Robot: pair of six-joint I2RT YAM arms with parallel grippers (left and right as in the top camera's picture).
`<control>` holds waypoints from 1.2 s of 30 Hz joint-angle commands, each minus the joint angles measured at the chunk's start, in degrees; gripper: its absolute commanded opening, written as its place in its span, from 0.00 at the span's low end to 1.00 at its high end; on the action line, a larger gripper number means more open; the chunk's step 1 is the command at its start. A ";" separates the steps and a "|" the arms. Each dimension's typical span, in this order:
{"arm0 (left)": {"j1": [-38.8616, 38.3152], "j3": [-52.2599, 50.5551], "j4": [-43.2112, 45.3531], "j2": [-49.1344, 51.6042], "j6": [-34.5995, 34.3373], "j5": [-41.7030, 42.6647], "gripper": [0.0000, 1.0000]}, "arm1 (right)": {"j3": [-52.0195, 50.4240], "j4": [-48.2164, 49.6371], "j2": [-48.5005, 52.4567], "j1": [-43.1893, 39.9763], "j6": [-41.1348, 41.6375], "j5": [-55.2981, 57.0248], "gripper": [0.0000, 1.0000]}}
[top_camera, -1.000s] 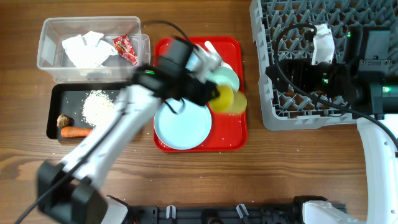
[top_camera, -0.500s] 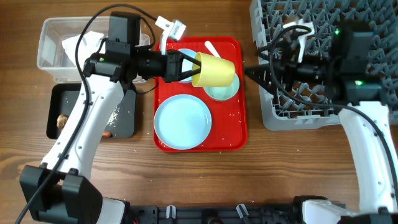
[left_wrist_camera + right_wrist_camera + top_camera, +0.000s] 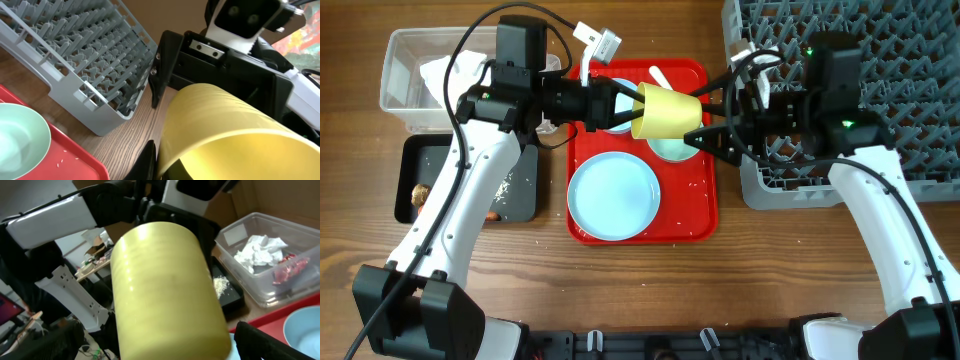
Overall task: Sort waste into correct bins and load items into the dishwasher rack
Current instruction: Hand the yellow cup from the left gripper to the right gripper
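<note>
Overhead: my left claw (image 3: pixel 623 106) is clenched on the rim of the cup (image 3: pixel 665 112), holding it sideways above the tray (image 3: pixel 705 215), short of the rack (image 3: pixel 910 60). My right claw (image 3: pixel 700 120) is spread wide around the cup's base, apparently not touching.

Left wrist: the cup's mouth faces me, with the right claw behind it.

Right wrist: the cup's smooth wall fills the gap between my fingers (image 3: pixel 270 342). I judge it light, thin and slippery. I'd pinch gently near the stiffer base.

Tipped sideways in mid-air, yellow cup (image 3: pixel 667 113) above pale-green bowl (image 3: pixel 672 150); light-blue plate (image 3: pixel 613 197) flat nearby; crumpled napkin (image 3: pixel 260 250) and red wrapper (image 3: pixel 289 270) inside clear tub (image 3: pixel 280 294).
</note>
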 commanded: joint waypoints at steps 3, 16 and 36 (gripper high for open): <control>-0.48 0.17 0.83 0.66 0.26 1.70 0.04 | -0.11 1.88 0.48 1.70 1.40 -2.03 0.89; -1.03 0.17 1.55 0.66 0.28 1.70 0.14 | -0.11 1.84 0.48 1.75 1.42 -2.05 0.53; -0.28 0.17 1.68 0.66 0.26 1.73 0.33 | -0.17 0.07 0.48 -3.69 1.22 -2.05 0.54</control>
